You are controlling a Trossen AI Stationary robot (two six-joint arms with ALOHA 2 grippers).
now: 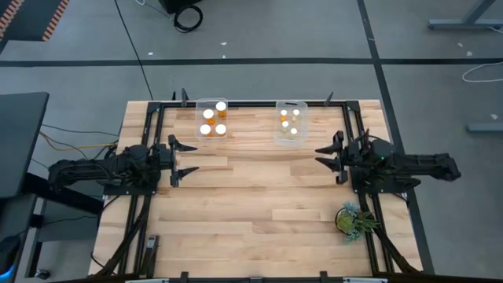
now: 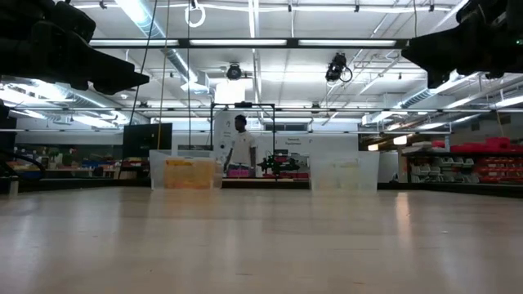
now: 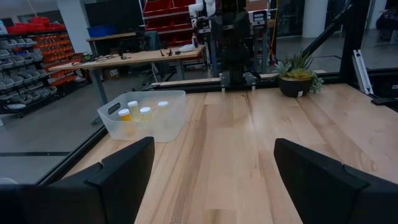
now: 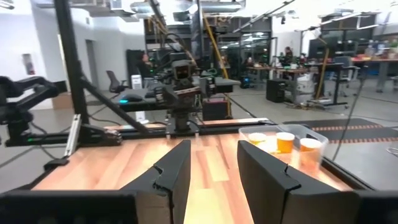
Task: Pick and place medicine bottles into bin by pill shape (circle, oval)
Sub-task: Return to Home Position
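Amber medicine bottles (image 1: 208, 115) sit 4 apiece in 2 clear tubs (image 1: 199, 106), ahead of and between my grippers. My left gripper (image 1: 192, 157) gapes wide; my right gripper (image 1: 318, 156) stands parted more narrowly.

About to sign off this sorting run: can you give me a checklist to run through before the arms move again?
1. Left gripper empty: ok, open, nothing between its fingers.
2. Right gripper empty: ok, open, nothing held.
3. No bottles left on the table: ok, four caps show in the left bin and four in the right bin.
4. Grippers apart from bins: ok, each is at its own side of the table.
5. Sorted by pill shape: cannot tell, no pills visible.
6. Plant clear of right arm: cannot tell, it sits close beside it.
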